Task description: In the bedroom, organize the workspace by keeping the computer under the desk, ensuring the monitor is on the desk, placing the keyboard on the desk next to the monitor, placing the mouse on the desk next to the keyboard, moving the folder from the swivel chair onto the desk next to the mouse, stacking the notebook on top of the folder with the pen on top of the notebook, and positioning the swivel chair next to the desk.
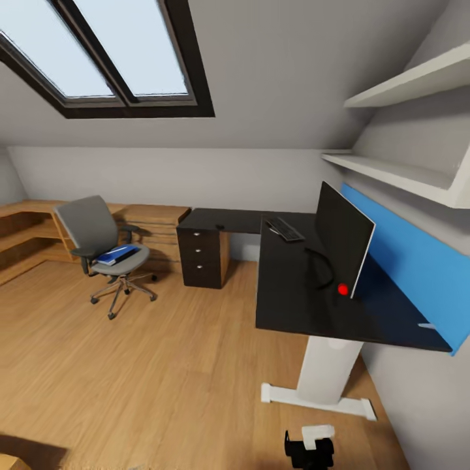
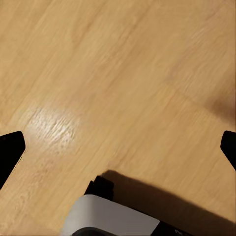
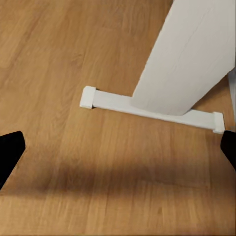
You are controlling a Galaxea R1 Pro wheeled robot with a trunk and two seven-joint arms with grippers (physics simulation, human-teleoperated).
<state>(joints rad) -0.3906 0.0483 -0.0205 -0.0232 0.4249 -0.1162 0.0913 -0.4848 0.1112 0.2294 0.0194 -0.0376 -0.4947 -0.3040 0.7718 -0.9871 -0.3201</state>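
The counter [image 1: 287,294] is the landmark here: an L-shaped glossy black top running along the grey wall under the skylight, one wing reaching toward the camera on a white pedestal leg [image 3: 189,54] with a flat white foot on the wood floor [image 2: 118,73]. Behind that wing a blue wall panel [image 1: 418,261] lines the wall, with white shelves [image 1: 405,173] above it.

The monitor [image 1: 343,238] stands on the counter's near wing, seen edge-on, a small red light at its lower corner; it is already where the task wants it. Black drawers [image 1: 202,258] sit under the counter's far wing. I cannot make out the computer, the mouse, the notebook or the pen.

The swivel chair [image 1: 104,251] stands well apart from the counter, beyond the drawers and close to the low oak shelving [image 1: 32,228]. It needs bringing alongside the counter, I judge, once its seat is cleared.

The keyboard [image 1: 284,229] lies on the counter just behind the monitor, near the corner of the L. The folder [image 1: 117,254] lies flat on the chair seat, so that transfer is not yet done.

The left gripper [image 2: 118,147] points down at bare floor, fingertips spread wide and holding nothing. The right gripper [image 3: 118,147] is likewise wide apart and empty, aimed at the floor just before the pedestal foot. Both look parked for travel.
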